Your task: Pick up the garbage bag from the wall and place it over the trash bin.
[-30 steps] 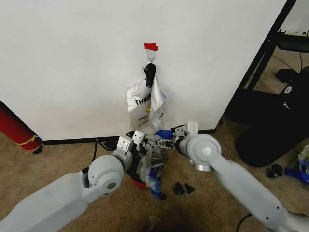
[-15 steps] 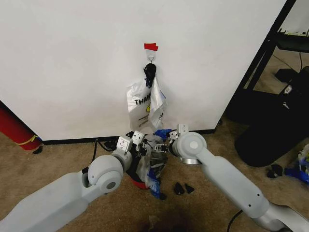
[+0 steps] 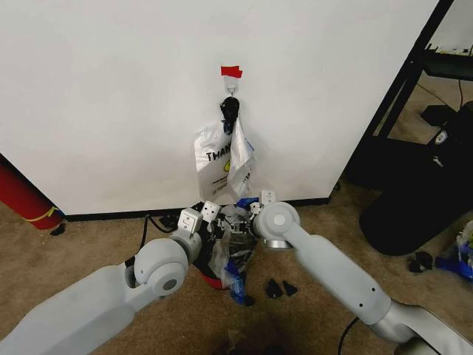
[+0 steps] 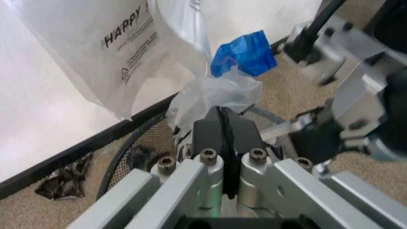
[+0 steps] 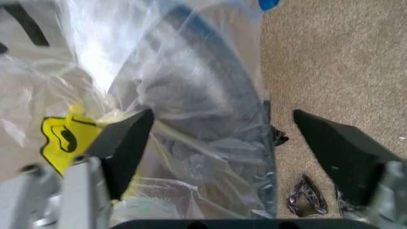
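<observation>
Left gripper [image 4: 224, 125] pinching crinkly translucent garbage bag [image 4: 213, 93]; right gripper [image 5: 222, 143] wide apart.

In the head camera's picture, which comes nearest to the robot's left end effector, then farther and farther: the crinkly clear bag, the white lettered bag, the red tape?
From the left end effector, low beside the bin:
1. The crinkly clear-grey garbage bag, pinched in it.
2. The opaque white bag with black lettering, hanging on the wall above.
3. The strip of red tape, highest on the wall, above the hook.
</observation>
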`<state>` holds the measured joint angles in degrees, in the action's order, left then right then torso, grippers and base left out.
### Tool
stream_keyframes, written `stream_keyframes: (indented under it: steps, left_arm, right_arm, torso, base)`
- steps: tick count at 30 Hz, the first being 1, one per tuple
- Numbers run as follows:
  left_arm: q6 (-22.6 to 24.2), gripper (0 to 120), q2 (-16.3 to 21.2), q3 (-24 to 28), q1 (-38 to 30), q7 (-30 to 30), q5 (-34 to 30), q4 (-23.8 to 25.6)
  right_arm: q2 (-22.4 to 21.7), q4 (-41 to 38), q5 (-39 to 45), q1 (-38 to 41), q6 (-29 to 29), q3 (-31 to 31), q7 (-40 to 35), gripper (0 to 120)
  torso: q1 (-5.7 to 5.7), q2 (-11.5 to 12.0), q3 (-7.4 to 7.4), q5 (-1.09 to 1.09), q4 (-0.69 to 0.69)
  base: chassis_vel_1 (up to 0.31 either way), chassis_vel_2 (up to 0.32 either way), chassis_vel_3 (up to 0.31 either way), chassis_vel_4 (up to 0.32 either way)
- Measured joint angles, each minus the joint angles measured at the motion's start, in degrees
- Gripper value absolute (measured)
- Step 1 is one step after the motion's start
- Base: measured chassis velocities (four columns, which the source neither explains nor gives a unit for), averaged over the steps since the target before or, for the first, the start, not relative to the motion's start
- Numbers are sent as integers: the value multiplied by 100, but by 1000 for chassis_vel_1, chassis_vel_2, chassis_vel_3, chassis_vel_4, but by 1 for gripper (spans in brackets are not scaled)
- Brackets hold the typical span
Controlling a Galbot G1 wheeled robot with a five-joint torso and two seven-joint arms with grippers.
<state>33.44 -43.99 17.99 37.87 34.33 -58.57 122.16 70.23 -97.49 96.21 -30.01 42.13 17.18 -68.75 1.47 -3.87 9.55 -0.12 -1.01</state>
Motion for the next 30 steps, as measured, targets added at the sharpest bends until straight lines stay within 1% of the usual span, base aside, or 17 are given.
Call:
stream_keyframes:
  steps: [3,6,7,8,14,15,16,17,19,20,22,27,30]
  left_arm:
    - [-1,0,-3,-44,16,2,2,-24]
    - [-4,0,2,-82,58,1,10,-24]
    - [-6,0,2,-99,82,-2,14,-24]
    - [-6,0,2,-99,82,-2,14,-24]
    - [-11,0,-34,-36,82,-20,48,-44]
    - [-11,0,-34,-36,82,-20,48,-44]
    - [-12,0,-43,-26,69,-19,48,-46]
    - [-12,0,-49,-19,62,-17,48,-49]
    - [-12,0,-48,-8,53,-15,48,-52]
    - [-12,0,-44,-1,49,-15,48,-56]
    - [-12,0,-35,4,43,-13,48,-67]
    - [-12,0,-25,8,38,-13,51,-104]
    - [-11,0,-6,-40,41,-11,46,-109]
  right_arm:
    - [43,42,-64,16,0,73,-64,67]
    - [14,38,-103,0,0,80,-114,53]
    - [5,39,-152,-26,25,85,-119,50]
    - [5,39,-152,-26,25,85,-119,50]
    - [83,86,-273,-93,47,138,-171,24]
    - [83,86,-273,-93,47,138,-171,24]
    - [93,92,-280,-92,44,137,-184,20]
    - [94,92,-280,-88,40,136,-193,15]
    - [79,82,-280,-82,32,130,-217,9]
    - [68,69,-275,-80,26,127,-223,4]
    - [61,59,-273,-80,19,117,-236,1]
    - [86,29,-348,-147,4,30,-229,1]
    - [90,-128,-585,-337,-5,-122,40,1]
  torso:
    - [0,0,0,1,2]
    - [0,0,0,0,1]
    - [0,0,0,0,0]
    - [0,0,0,0,0]
    - [0,-1,0,0,1]
    - [0,-1,0,0,1]
    - [0,-1,0,1,1]
    - [0,-1,0,1,1]
    - [0,-1,0,1,1]
    - [0,-1,0,1,1]
    - [0,-1,0,2,2]
    - [0,-1,0,1,1]
    - [0,-1,0,0,2]
  base:
    - [0,0,0,0]
    - [0,0,0,0]
    - [0,0,0,0]
    - [0,0,0,0]
    - [0,0,0,0]
    - [0,0,0,0]
    - [0,0,0,0]
    - [0,0,0,0]
    - [0,0,0,0]
    - [0,0,0,0]
    - [0,0,0,0]
    - [0,0,0,0]
    - [0,0,0,0]
